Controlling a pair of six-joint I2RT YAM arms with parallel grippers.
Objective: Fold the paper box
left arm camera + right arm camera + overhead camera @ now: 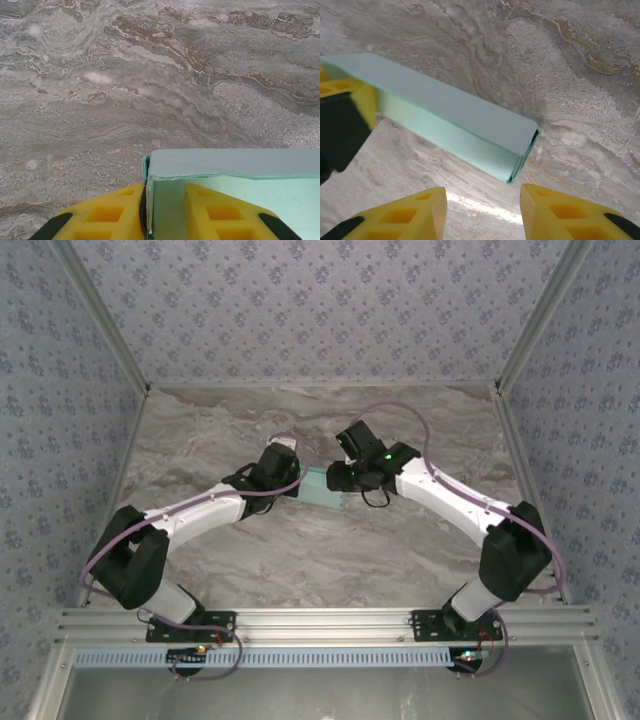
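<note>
Item: paper box (455,115), thin pale cyan-blue card, folded into a long, shallow rectangular sleeve.
Visible faces: a broad flat top panel and a narrower long side panel, meeting at a sharp crease.
Free end: layered card edges with a dark slit between them, seen in the right wrist view.
Position: near the middle of the table (150,75), between the two wrists in the overhead view.
Contact with table: cannot tell whether its underside rests on the surface or hangs just above it.
Left fingers (107,217): yellow, clamped on one end of the box. One finger sits outside the end wall, the other lies against the inner panel, and the thin card edge stands upright between them.
Right fingers (570,212): yellow, set apart with bare table between them. They do not touch the card, and the box's free end lies just beyond the gap.
Left arm (200,515): white with black joints, reaching from the near left corner inward to the box.
Right arm (450,495): same make, reaching from the near right corner, wrist just beside the box's other end.
Table surface: grey-brown marbled pattern with paler veins.
Surround: patterned blue-grey walls (320,310) on three sides and a metal rail (320,622) along the near edge carrying both arm bases.
</note>
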